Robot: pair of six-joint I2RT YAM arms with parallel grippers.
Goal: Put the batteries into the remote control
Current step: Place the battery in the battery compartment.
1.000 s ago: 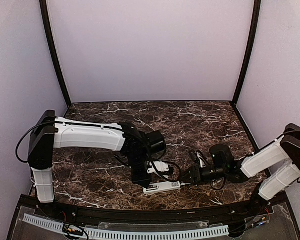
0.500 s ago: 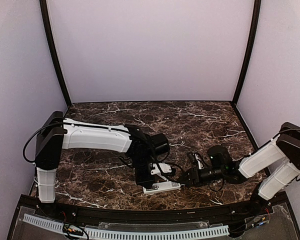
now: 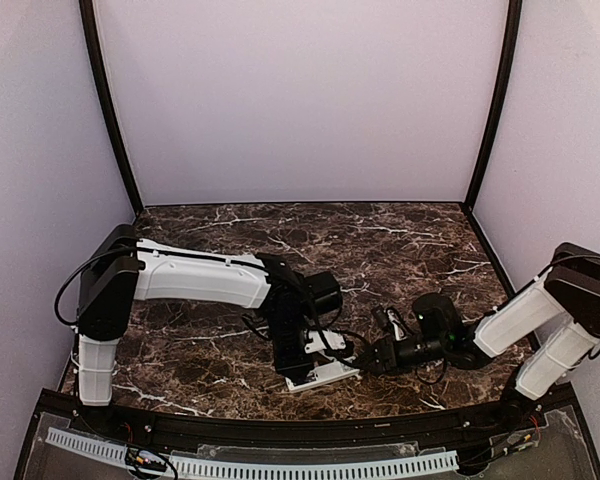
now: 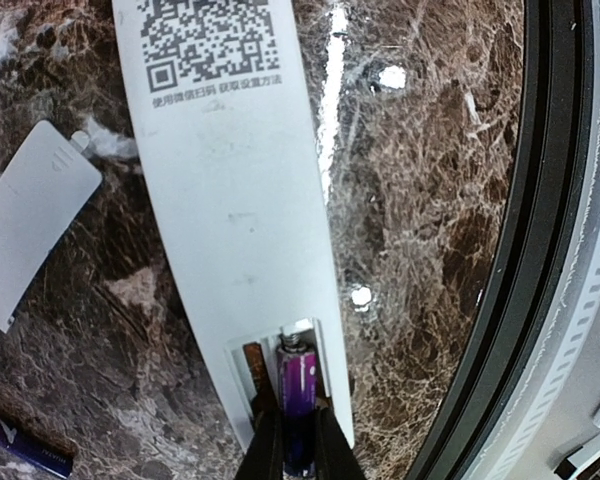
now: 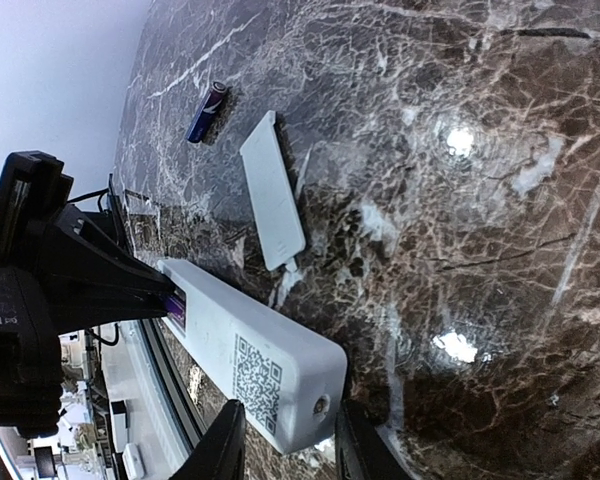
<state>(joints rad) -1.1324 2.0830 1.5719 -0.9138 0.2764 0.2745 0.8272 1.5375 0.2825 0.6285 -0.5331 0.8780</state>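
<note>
The remote control (image 4: 230,200) lies back up near the table's front edge, its QR code and open battery recess showing. My left gripper (image 4: 298,420) is shut on a purple battery (image 4: 298,385) and holds it in the right-hand slot of the recess, against the spring. My right gripper (image 5: 290,440) is closing around the remote's (image 5: 245,365) other end, one finger on each side. The second battery (image 5: 206,111) lies loose on the table; it also shows in the left wrist view (image 4: 25,445). In the top view both grippers meet at the remote (image 3: 325,374).
The small white cover plate (image 5: 272,205) lies flat beside the remote, between it and the loose battery; it also shows in the left wrist view (image 4: 30,235). The black table rim (image 4: 550,230) runs close along the remote's other side.
My left arm has shifted a little to the right over the remote. The remote has turned slightly, its right end now farther from the rim. My right gripper has hardly moved.
</note>
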